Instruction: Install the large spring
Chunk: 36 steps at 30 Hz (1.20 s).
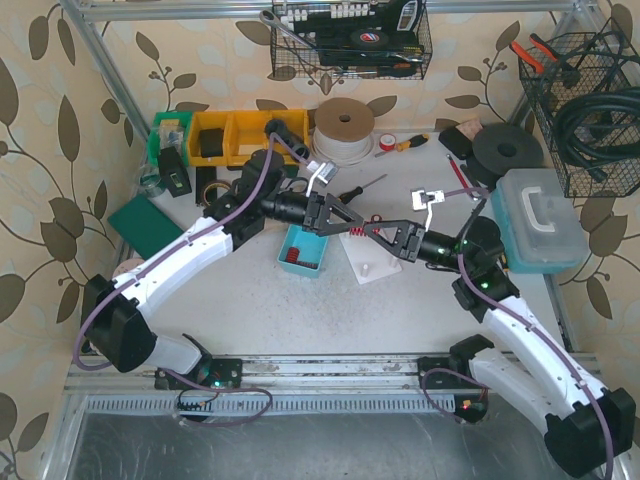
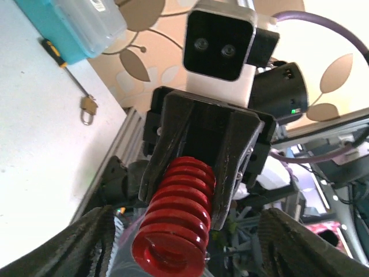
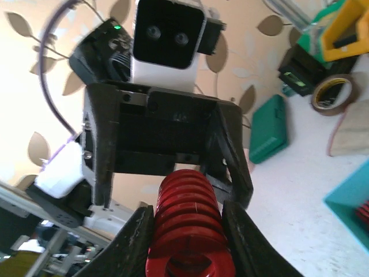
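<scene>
1. At the near edge of the table the two arms reach forward and meet in the air over its middle.
2. Below that meeting point a white plate point(image 1: 372, 265) lies flat. I take it for the mount, and the small white peg on it for a seat. A blue tray point(image 1: 288, 240) sits just left of it.
3. The spring point(image 3: 187, 231) is red and hangs roughly level between the two grippers, above the plate and clear of the table.
4. The right gripper point(image 3: 189, 214) is clamped on one end of the spring, with a finger pressed against the coils on each side.
5. The left gripper point(image 2: 185, 219) faces it with its jaws spread wide. In its own view both fingers stand well apart from the coils, so it grips nothing.
6. Step in hand, as I judge it: a hand-over, with the spring now carried by the right arm alone. Fitting is not yet begun.
7. The next move calls for the left arm to back straight off along the spring's line so it does not snag the free end.
8. The right arm must then tip the spring upright and lower it squarely onto the plate.
9. Round coils may roll in a two-finger grip, so a slow descent seems wise.
</scene>
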Each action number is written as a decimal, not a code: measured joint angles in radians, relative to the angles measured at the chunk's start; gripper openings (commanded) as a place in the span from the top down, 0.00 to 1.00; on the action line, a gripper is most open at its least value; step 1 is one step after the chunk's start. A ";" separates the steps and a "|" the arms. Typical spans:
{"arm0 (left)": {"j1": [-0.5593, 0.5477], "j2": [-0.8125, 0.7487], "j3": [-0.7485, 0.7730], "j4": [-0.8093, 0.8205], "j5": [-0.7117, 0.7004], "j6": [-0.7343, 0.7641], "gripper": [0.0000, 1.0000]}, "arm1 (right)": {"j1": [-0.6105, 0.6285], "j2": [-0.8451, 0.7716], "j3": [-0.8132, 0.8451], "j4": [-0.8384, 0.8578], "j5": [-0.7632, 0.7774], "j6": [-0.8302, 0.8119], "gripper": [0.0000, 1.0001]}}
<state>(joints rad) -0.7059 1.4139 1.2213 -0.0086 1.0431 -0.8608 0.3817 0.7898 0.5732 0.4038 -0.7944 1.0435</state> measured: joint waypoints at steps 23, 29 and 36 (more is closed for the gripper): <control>0.059 -0.372 -0.486 -0.187 -0.658 0.204 0.29 | 0.174 0.485 0.676 -1.199 0.664 -0.689 1.00; 0.058 -0.391 -0.620 -0.115 -0.702 0.189 0.27 | 0.218 0.734 0.898 -1.303 0.792 -0.731 1.00; 0.058 -0.402 -0.668 -0.064 -0.710 0.165 0.24 | 0.222 0.942 1.065 -1.361 0.900 -0.751 1.00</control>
<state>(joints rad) -0.6476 1.0119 0.5533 -0.0723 0.3336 -0.6960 0.6033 1.7321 1.6386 -0.9569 0.1051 0.2928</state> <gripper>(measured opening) 0.749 0.271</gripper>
